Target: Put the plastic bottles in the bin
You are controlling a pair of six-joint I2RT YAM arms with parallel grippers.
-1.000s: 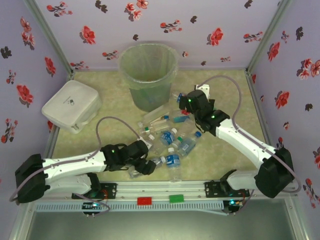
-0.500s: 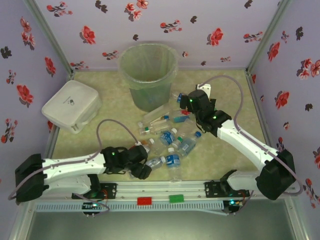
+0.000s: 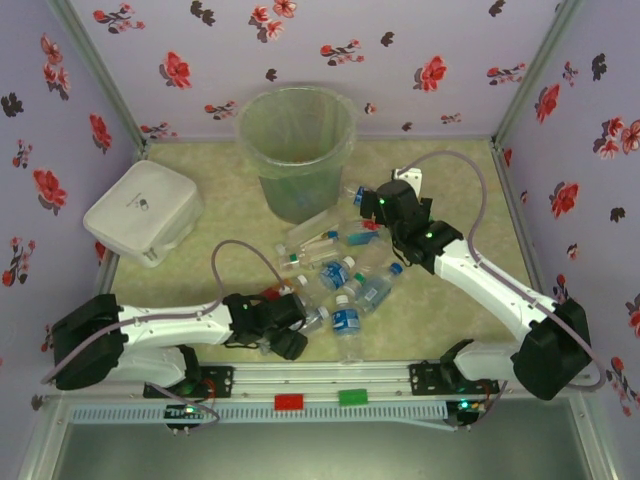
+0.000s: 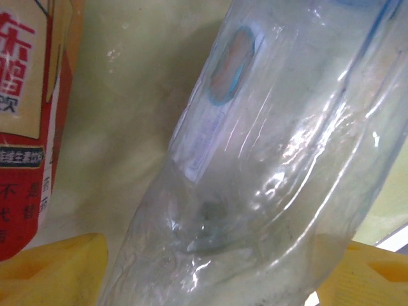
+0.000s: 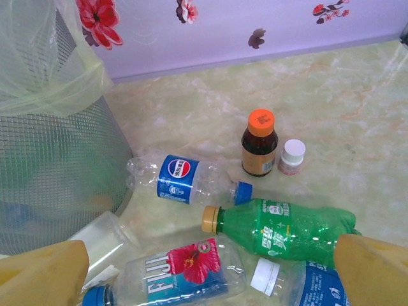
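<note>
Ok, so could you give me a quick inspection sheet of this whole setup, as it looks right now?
Surface: pale green marbled table.
Job's things: plastic bottles lie heaped mid-table; bin stands upright behind them, with a liner.
Clutter: white container at far left; brown vial and white-capped vial upright beyond the heap.
Grippers: left tool straddles a clear bottle, grip unclear; right tool open above the heap, near the bin.
Cables: left hose and right hose arc above their arms.
Surroundings: lilac flowered walls.
</note>
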